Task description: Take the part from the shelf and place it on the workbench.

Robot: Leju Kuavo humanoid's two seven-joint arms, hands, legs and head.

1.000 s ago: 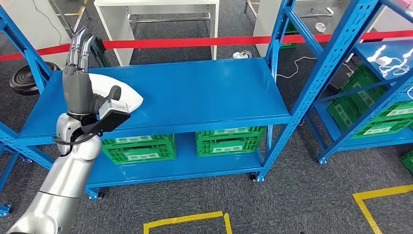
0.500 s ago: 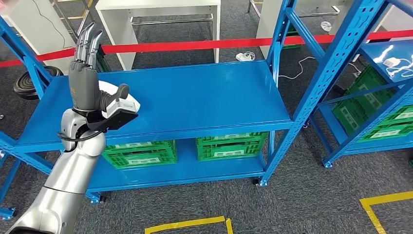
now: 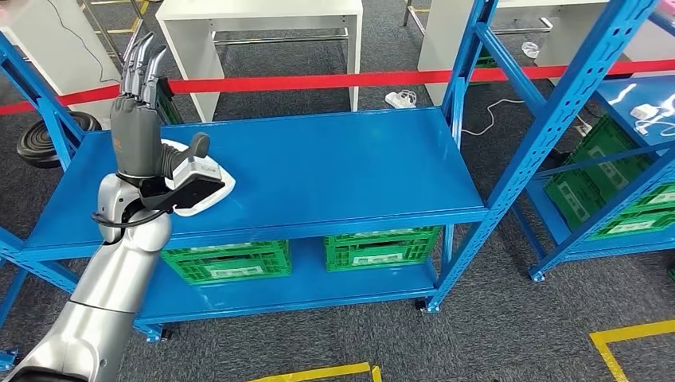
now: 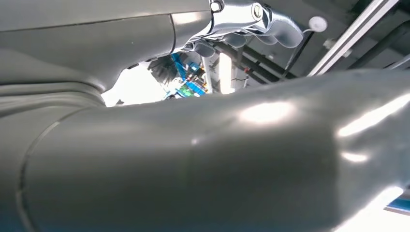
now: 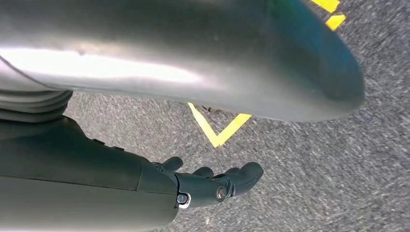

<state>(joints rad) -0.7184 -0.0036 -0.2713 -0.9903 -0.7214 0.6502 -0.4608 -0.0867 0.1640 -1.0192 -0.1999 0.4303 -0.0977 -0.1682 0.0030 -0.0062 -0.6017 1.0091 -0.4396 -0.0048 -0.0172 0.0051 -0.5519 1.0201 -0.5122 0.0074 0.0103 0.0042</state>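
A white part [image 3: 208,189] lies flat on the blue shelf [image 3: 334,163], near its front-left corner, partly hidden behind the robot's left hand [image 3: 137,135]. The hand stands upright over the part, fingers [image 3: 142,60] straight and pointing up and away, thumb jutting out to the side above the white surface; the fingers are released, grasping nothing, and whether the palm or wrist touches the part cannot be told from here. The step in hand looks like the reach before the pickup. To do it well, the hand would need to tip forward and come down so the fingers slide along the part's far edge while the thumb takes the near one, closing only once both sides are bracketed, since a thin, flat piece could skate across the smooth shelf. The right hand [image 5: 212,186] hangs above grey carpet [image 5: 314,159], fingers loosely curled, empty.
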